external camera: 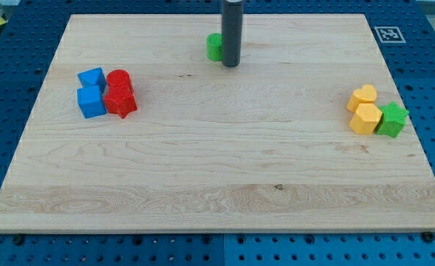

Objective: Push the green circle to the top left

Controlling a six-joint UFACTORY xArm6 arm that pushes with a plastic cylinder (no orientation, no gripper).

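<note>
tip (231, 65) beside round green circle (214, 46)

Bright even overhead lighting, soft short shadows beneath blocks, no glare on the table (217, 170), sharp focus, slight perspective keystone

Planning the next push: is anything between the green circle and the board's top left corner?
Nothing visible. My tip sits against the green circle on its right side. The blue and red blocks lie lower, toward the view's left, off that path.

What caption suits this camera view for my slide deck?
My tip touches the green circle's right side near the board's top.
</note>
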